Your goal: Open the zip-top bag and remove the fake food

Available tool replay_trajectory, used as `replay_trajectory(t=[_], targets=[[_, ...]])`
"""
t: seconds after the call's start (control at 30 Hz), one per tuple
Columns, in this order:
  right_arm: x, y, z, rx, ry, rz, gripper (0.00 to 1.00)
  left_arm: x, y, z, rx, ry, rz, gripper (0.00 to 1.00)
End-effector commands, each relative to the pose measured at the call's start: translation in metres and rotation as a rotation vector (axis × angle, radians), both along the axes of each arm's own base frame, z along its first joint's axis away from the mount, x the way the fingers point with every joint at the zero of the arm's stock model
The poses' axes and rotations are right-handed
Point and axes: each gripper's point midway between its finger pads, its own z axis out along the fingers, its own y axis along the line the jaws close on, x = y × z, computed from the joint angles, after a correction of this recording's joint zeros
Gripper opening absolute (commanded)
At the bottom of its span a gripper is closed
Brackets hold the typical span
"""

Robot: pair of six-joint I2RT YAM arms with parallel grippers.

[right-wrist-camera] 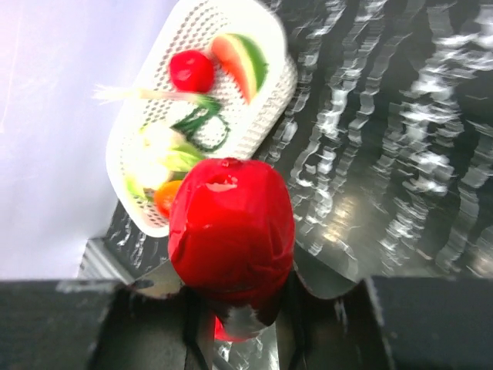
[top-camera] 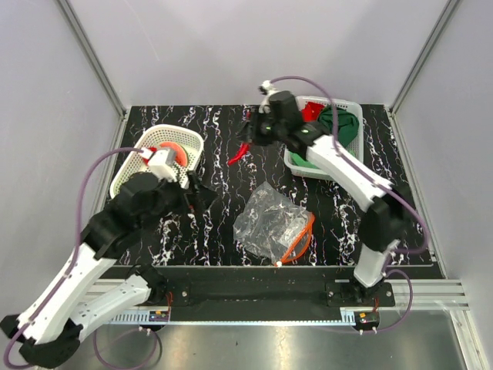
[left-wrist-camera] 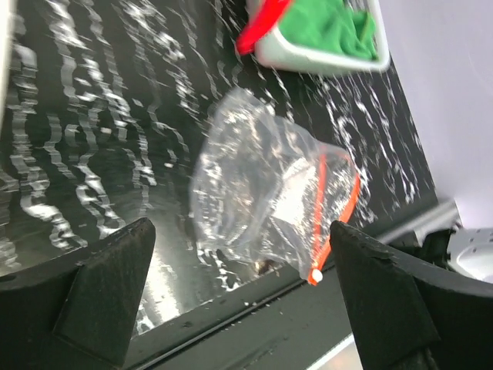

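Plainly, the zip-top bag (top-camera: 269,220) is clear, crinkled film with bright creases. It lies slack on the black, white-veined table (top-camera: 223,116), to the right of the white mesh basket (top-camera: 194,140) and nearer the arm bases than it. The bag's orange-red zip strip (top-camera: 302,242) runs slantwise along the edge farthest from that basket, so the mouth faces away from it, and the strip's two sides bow apart. Inside the basket lies the fake food (right-wrist-camera: 181,158): a watermelon slice (right-wrist-camera: 243,62), a red round fruit (right-wrist-camera: 191,71), and pale green and orange pieces. To the right of the basket, above the table, the right gripper (right-wrist-camera: 235,304) pinches a glossy, slim red pepper (right-wrist-camera: 231,231). Just beside the basket's near right corner, the left gripper (left-wrist-camera: 240,230) has its fingers spread wide.
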Motion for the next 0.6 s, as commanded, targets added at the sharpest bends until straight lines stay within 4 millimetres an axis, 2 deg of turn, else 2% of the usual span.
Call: replay_trajectory(t=[0.0, 0.03, 0.1, 0.13, 0.2, 0.23, 0.3, 0.33, 0.5, 0.57], targets=[[0.007, 0.081, 0.023, 0.123, -0.045, 0.139, 0.01, -0.005, 0.040, 0.014, 0.066, -0.042, 0.136, 0.99], [0.015, 0.098, 0.014, 0.127, -0.037, 0.152, 0.01, -0.009, 0.043, 0.014, 0.071, -0.035, 0.141, 0.99], [0.014, 0.122, 0.003, 0.136, -0.024, 0.180, 0.02, -0.014, 0.051, 0.018, 0.069, -0.048, 0.157, 0.99], [0.020, 0.138, -0.010, 0.140, -0.006, 0.186, 0.02, -0.018, 0.055, 0.014, 0.079, -0.030, 0.162, 0.99], [0.011, 0.164, -0.024, 0.144, 0.019, 0.226, 0.06, -0.022, 0.061, 0.013, 0.076, -0.025, 0.180, 0.99], [0.017, 0.178, -0.035, 0.141, 0.017, 0.227, 0.10, -0.024, 0.062, 0.011, 0.079, -0.020, 0.180, 0.99], [0.008, 0.196, -0.053, 0.108, 0.050, 0.239, 0.14, -0.027, 0.064, 0.012, 0.070, -0.019, 0.186, 0.99], [0.016, 0.205, -0.064, 0.107, 0.054, 0.220, 0.16, -0.027, 0.064, 0.012, 0.069, -0.018, 0.187, 0.99], [0.031, 0.227, -0.107, 0.131, 0.126, 0.142, 0.30, -0.028, 0.061, 0.012, 0.068, -0.003, 0.175, 0.99], [0.032, 0.229, -0.117, 0.131, 0.141, 0.136, 0.36, -0.029, 0.058, 0.011, 0.064, 0.007, 0.162, 0.99]])
